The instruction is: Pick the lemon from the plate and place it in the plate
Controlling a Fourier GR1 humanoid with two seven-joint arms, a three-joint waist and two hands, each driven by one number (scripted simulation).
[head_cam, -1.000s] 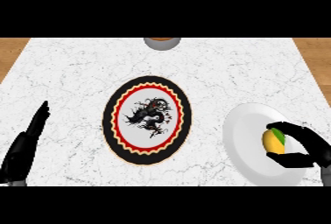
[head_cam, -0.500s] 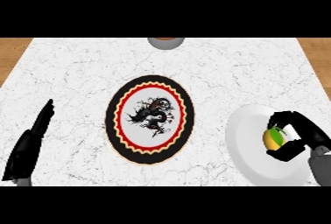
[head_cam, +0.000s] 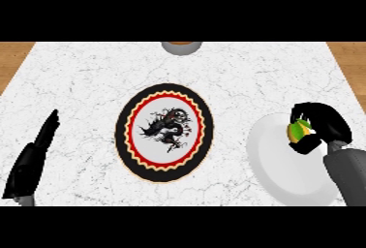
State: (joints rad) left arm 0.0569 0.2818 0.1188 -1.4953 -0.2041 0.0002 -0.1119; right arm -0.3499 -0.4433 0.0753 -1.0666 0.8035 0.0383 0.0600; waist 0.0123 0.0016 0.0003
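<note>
I'm holding the lemon (head_cam: pixel 298 130) with my right hand (head_cam: pixel 323 127) curled round it, over the white plate (head_cam: pixel 282 162); the dragon plate (head_cam: pixel 164 131) is sitting well left, and my left hand (head_cam: pixel 34 159) is resting open.

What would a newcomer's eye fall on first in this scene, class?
First, the black and red dragon plate at the middle of the marble counter. Next, at the right, the right robot hand curled round the lemon over the white plate. The left robot hand rests open at the left edge.
</note>
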